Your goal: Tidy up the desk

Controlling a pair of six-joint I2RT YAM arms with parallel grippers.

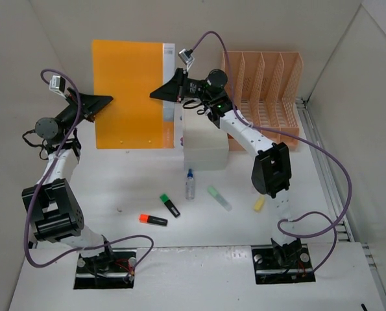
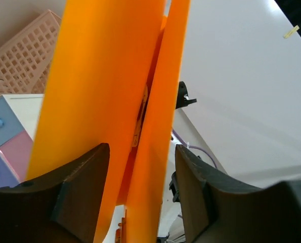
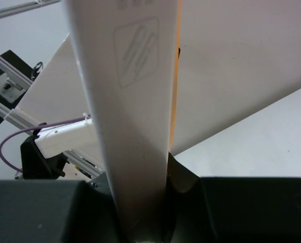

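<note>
An orange folder with a white spine faces the top camera at the back left of the white desk. My left gripper is at its left edge. In the left wrist view the gripper is open, with the two orange covers between its fingers and a gap on the right side. My right gripper is at the folder's right edge. In the right wrist view the gripper is shut on the white spine.
A pink file rack stands at the back right, with a white box beside it. On the desk lie a small spray bottle, a green highlighter, an orange one, a pale green one and a yellow one.
</note>
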